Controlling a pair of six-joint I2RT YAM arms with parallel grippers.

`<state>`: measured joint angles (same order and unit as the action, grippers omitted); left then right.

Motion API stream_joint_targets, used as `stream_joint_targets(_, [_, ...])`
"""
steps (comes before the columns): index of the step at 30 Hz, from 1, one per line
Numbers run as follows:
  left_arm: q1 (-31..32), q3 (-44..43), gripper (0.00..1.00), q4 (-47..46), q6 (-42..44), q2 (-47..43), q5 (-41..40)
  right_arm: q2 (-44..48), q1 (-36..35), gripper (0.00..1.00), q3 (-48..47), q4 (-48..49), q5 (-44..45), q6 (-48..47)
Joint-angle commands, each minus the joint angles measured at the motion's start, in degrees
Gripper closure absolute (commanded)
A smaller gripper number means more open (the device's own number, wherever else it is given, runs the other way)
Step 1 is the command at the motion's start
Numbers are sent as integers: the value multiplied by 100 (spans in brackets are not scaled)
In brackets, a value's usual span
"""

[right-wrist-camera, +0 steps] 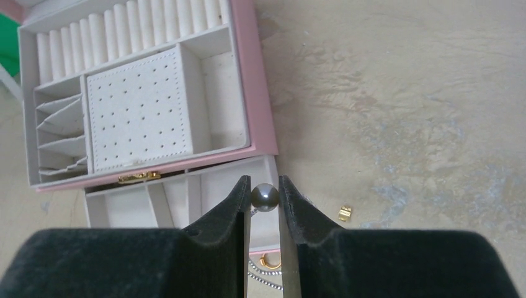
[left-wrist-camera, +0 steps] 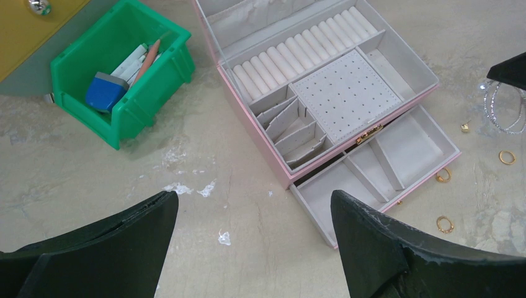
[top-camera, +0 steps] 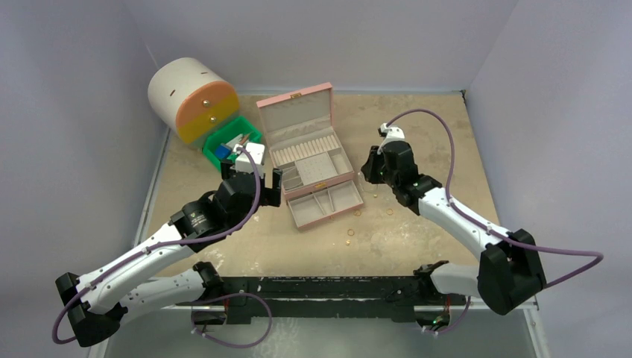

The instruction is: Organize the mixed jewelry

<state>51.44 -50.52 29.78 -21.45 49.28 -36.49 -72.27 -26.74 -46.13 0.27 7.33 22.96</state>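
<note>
Right claw (right-wrist-camera: 265, 200) pinched narrow on grey pearl bead (right-wrist-camera: 265, 196), silver chain (left-wrist-camera: 503, 108) dangling below. Open drawer (right-wrist-camera: 173, 198) of pink box (right-wrist-camera: 255, 93) just under tips, mostly to left. Left claw (left-wrist-camera: 254, 233) wide, empty. Gold rings (left-wrist-camera: 507, 157) loose on counter (right-wrist-camera: 403, 93), right arm nearer.

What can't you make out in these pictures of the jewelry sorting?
Top view: gold pieces, too small to tell apart.
Right wrist view: sparkly strand below the dark bead, mostly hidden by the jaws.
Left wrist view: sparkly bangles, cut off by the right edge.
</note>
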Motion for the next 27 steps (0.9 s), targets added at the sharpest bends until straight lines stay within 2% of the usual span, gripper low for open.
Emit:
stream_joint_targets(1, [15, -276, 7, -52, 45, -11, -121, 192, -81, 100, 233, 851, -583, -539])
stream_joint_targets(7, [15, -273, 7, -46, 45, -15, -147, 10, -241, 100, 408, 1334, -998, -663])
stream_joint_targets(27, [16, -274, 7, -29, 45, -32, -157, -1390, -728, 100, 427, 2246, -941, -421])
